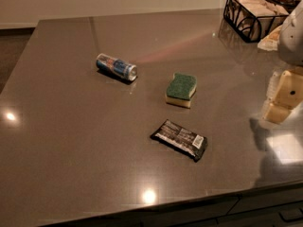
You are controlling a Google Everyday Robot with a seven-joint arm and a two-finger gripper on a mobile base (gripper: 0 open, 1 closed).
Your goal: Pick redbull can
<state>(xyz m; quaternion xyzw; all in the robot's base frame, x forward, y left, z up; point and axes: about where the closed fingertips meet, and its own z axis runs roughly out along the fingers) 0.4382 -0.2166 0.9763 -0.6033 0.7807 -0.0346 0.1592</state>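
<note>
The redbull can [116,66] lies on its side on the grey countertop [71,141], left of the middle, with its silver end facing right. My gripper [280,97] is at the right edge of the camera view, cream-coloured and above the counter. It is far to the right of the can and holds nothing that I can see.
A green and yellow sponge [181,89] lies right of the can. A flat black snack-bar wrapper [180,139] lies in front of the sponge. A black wire basket [253,14] with napkins stands at the back right. The counter's front edge runs along the bottom.
</note>
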